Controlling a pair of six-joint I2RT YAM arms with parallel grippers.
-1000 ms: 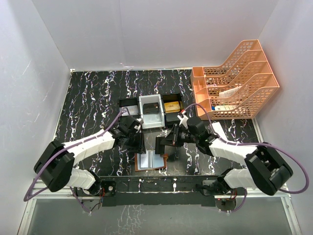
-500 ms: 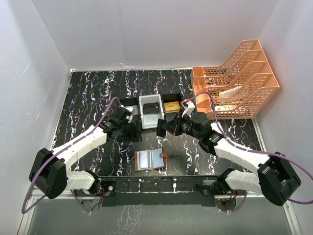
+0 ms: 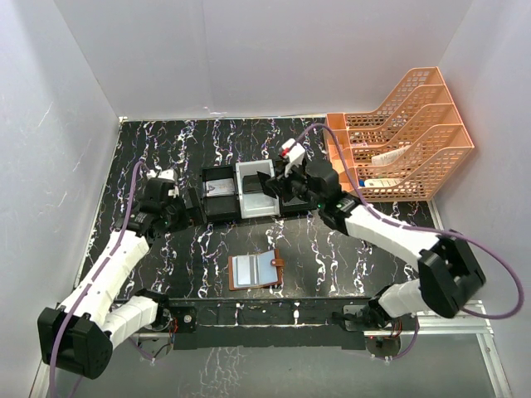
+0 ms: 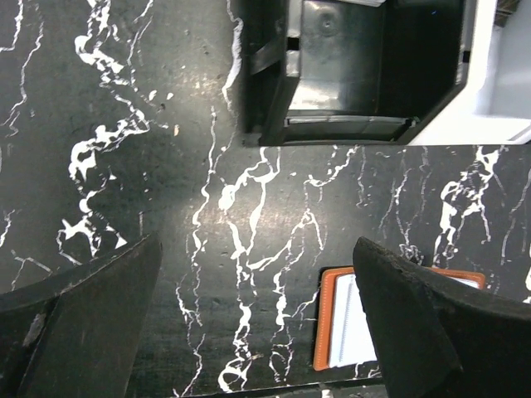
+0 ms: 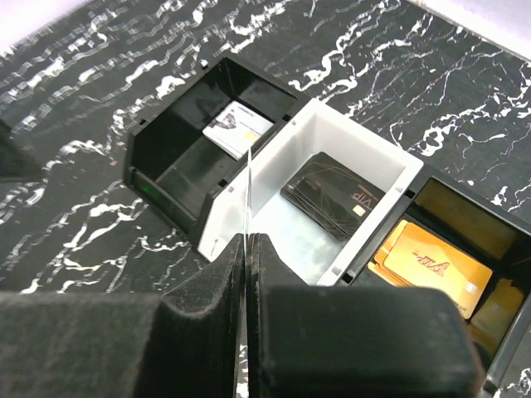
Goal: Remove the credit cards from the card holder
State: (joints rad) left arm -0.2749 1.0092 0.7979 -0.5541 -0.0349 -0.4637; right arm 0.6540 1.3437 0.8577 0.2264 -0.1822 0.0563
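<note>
The brown card holder (image 3: 255, 271) lies spread open near the table's front edge, showing its pale grey-blue pockets. In the left wrist view only its orange-brown edge (image 4: 325, 330) and part of a pale pocket show beside the right finger. My right gripper (image 3: 265, 184) is shut on one thin credit card (image 5: 248, 178), seen edge-on and upright. It hangs over the right side of the tray's white middle bin. My left gripper (image 3: 191, 203) stands wide open and holds nothing, low over the bare table, to the left of the tray and well away from the holder. Its fingers (image 4: 91, 315) frame marbled tabletop.
The compartment tray (image 3: 242, 172) sits mid-table. A pale card (image 5: 236, 128) lies in its left black bin, black cards (image 5: 336, 199) in the white bin and gold cards (image 5: 436, 261) in the right bin. An orange file rack (image 3: 406, 137) fills the back right corner.
My left gripper opened and drew back to the left, away from the holder. My right gripper rose from the holder and carried the card back over the tray.
</note>
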